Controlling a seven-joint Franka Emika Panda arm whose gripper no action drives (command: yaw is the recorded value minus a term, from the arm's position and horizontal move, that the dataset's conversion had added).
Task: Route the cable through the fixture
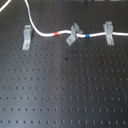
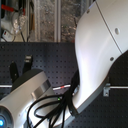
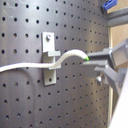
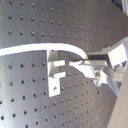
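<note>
- The cable [image 1: 47,35] is a thin white cord with a short red band [image 1: 55,34] and a short blue band [image 1: 88,36]; in the first exterior view it comes in from the desk's far edge and runs rightward along the far part of the black perforated desk [image 1: 64,90].
- The fixture [image 1: 26,37], a small grey clip with a narrow upright body and notched top, stands near the desk's far left corner, touching the cable.
- A skewed grey clip [image 1: 73,34] sits between the two bands; a broader clip [image 1: 108,32] stands rightmost.
- In both wrist views the cable crosses the fixture [image 3: 49,56], its green-banded part held in the pincer [image 3: 96,61], which is clamped on it.
- In the second exterior view the white arm [image 2: 100,55] hides most of the desk; the fixture cannot be made out there.
- The wrist views are blurred.
</note>
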